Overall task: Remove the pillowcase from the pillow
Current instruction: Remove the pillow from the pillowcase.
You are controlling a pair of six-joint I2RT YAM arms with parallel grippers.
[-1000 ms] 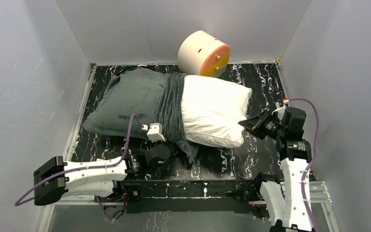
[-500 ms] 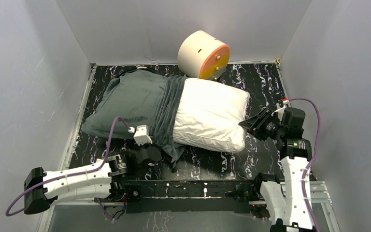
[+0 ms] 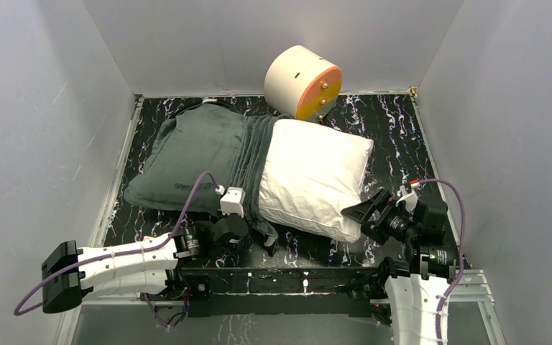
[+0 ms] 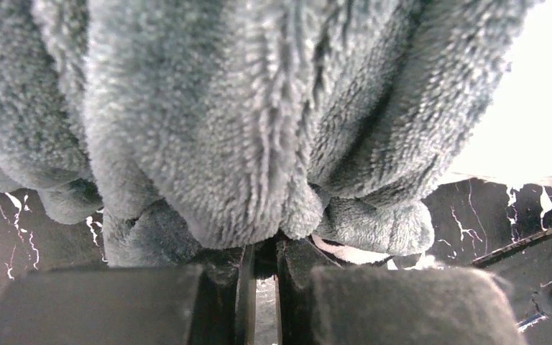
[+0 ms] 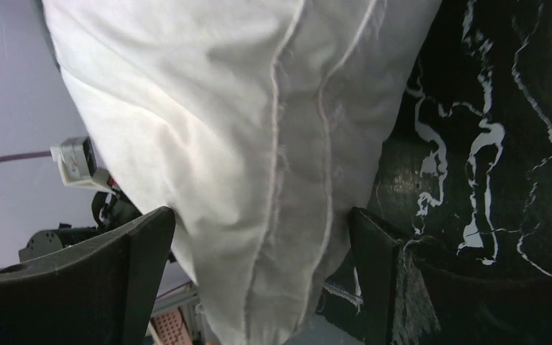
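The left gripper (image 4: 262,262) is clamped on the pillowcase (image 3: 201,151) hem at 6 o'clock; the right gripper (image 5: 259,237) — jaws apart — straddles the pillow (image 3: 316,172) corner at 4 o'clock. Pulling toward 9 o'clock unanchored may drag the pillow across the bench (image 3: 395,136).

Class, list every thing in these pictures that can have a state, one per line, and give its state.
pillowcase: partly off, bunched in folds at mid-pillow, grey face up.
pillow: lying flat, right half bare, left half covered.
left claw: shut on the pillowcase's near edge.
right claw: open, fingers astride the pillow's bare corner.
cylinder: on its side at the far edge, orange end towards the arms.
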